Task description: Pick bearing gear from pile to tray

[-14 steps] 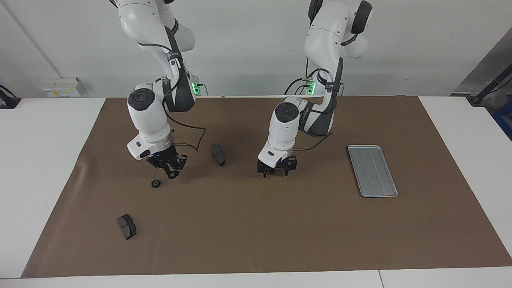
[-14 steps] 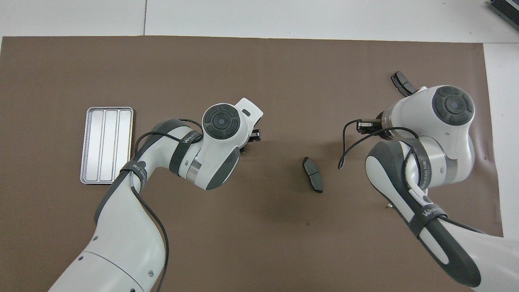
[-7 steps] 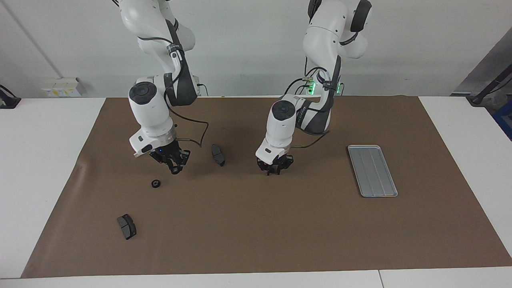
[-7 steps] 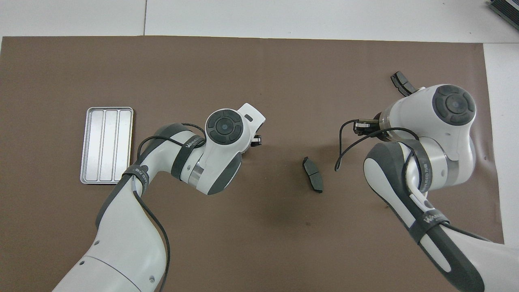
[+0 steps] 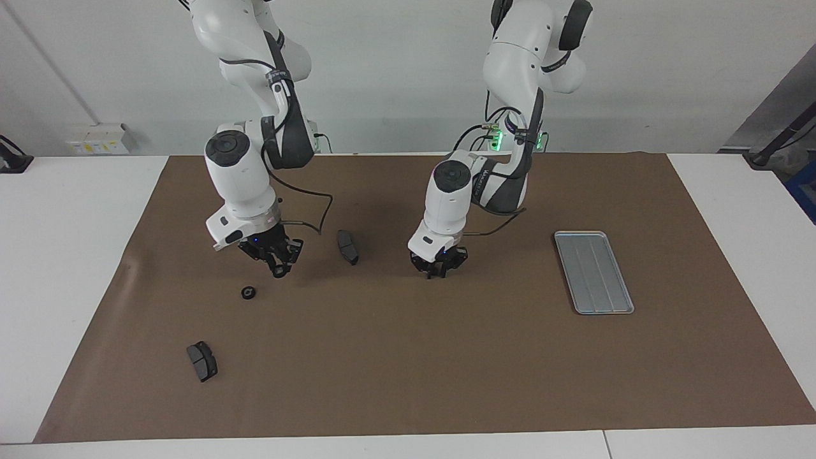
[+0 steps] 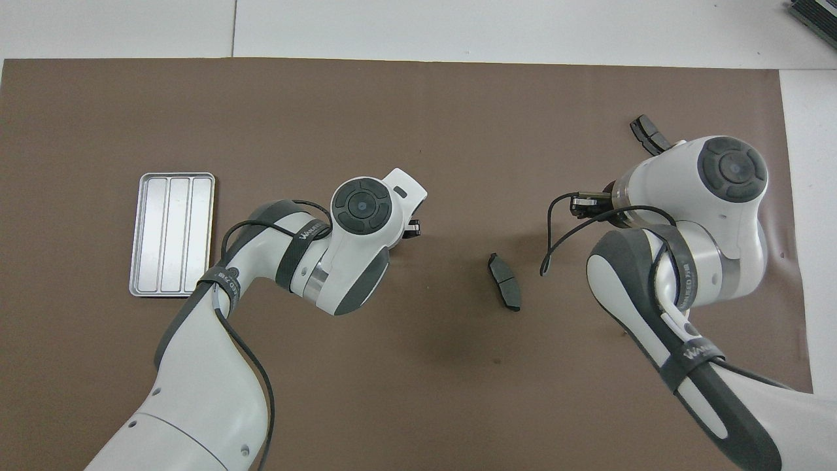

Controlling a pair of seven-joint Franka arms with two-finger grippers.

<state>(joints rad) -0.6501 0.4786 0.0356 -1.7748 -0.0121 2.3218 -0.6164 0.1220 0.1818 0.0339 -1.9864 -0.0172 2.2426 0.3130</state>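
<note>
A small black round gear (image 5: 248,292) lies on the brown mat toward the right arm's end. My right gripper (image 5: 278,269) hangs a little above the mat beside the gear and apart from it; it also shows in the overhead view (image 6: 584,203). My left gripper (image 5: 438,271) is low at the mat near the table's middle with its fingers drawn together; I cannot tell if anything small is between them. It barely shows in the overhead view (image 6: 412,229). The silver tray (image 5: 593,272) lies bare toward the left arm's end and also shows in the overhead view (image 6: 171,234). The right arm hides the gear in the overhead view.
One dark grey brake pad (image 5: 347,247) lies between the two grippers and also shows in the overhead view (image 6: 504,281). A second brake pad (image 5: 202,361) lies farther from the robots than the gear; in the overhead view (image 6: 647,134) the right arm partly covers it.
My left gripper's fingers have closed from open, staying in place. My right gripper has risen slightly and shifted away from the gear. The parts have not moved.
</note>
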